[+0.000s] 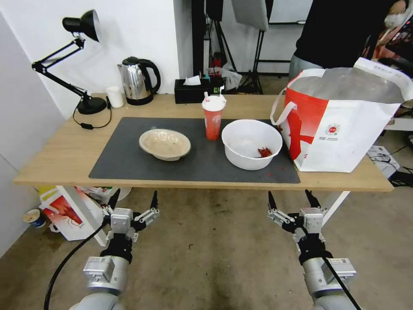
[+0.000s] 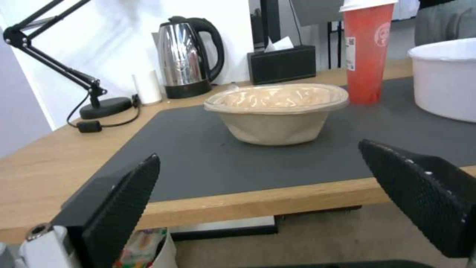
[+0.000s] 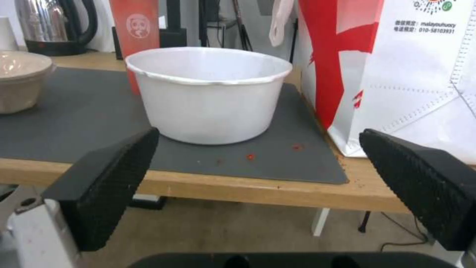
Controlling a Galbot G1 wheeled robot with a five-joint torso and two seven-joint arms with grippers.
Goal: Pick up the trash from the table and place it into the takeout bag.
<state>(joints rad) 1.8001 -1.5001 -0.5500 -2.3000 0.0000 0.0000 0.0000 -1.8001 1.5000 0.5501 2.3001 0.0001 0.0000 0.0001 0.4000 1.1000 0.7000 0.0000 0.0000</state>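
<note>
Both hands wide open, left hand facing the shallow beige paper bowl, right hand facing the large white round bowl, the light-wood tabletop edge between, red cup's top cut off.

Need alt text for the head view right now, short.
Both grippers, left and right, are held open in front of the table edge. On its mat sit a beige bowl, red cup and white bowl, with the takeout bag open at the right.

White wall behind, black desk lamp at left, stained beige floor below.
</note>
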